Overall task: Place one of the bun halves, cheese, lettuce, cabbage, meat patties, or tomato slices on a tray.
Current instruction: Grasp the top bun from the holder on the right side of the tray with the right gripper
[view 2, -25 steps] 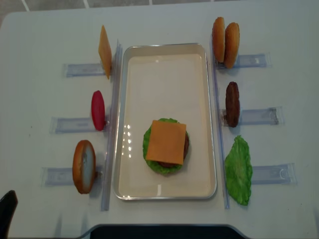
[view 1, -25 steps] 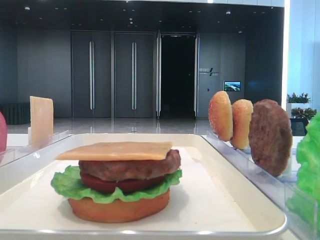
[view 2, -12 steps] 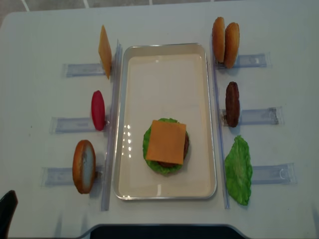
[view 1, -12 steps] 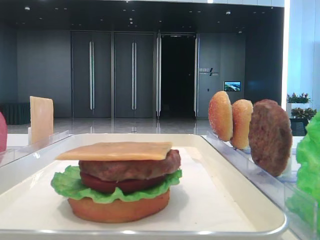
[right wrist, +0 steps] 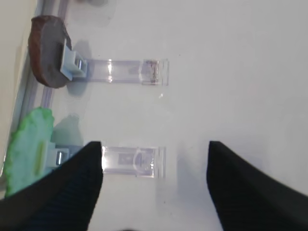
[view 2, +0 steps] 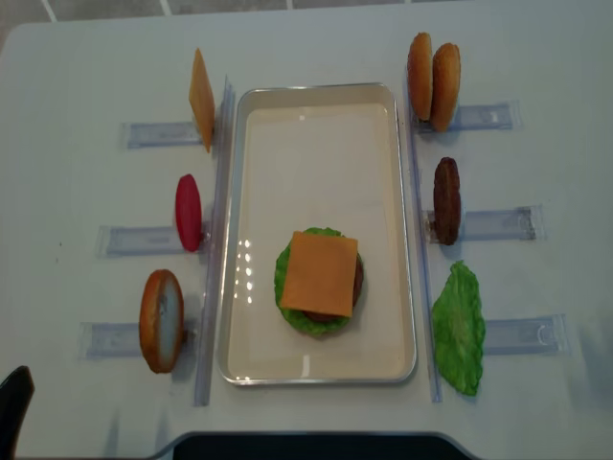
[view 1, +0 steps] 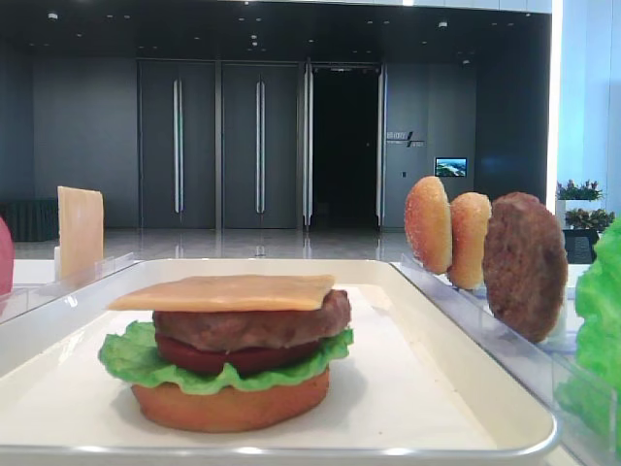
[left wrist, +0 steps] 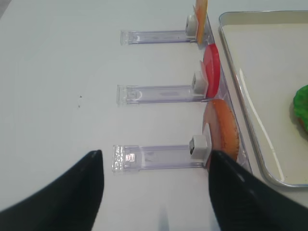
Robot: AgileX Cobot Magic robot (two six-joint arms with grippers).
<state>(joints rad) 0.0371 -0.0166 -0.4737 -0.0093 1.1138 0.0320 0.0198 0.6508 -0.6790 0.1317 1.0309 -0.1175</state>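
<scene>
Almost nothing has shifted over the last second. My left gripper (view 2: 11, 407), a dark corner at the bottom left of the overhead view, has slipped slightly lower toward the frame's edge. I can spot no clear difference between then and now.

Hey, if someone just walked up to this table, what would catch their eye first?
Probably the half-built burger topped with a cheese slice, sitting in the near half of the white tray. Next, ingredients standing on edge in clear racks either side: two buns, a patty and lettuce right, a tomato slice left.
</scene>
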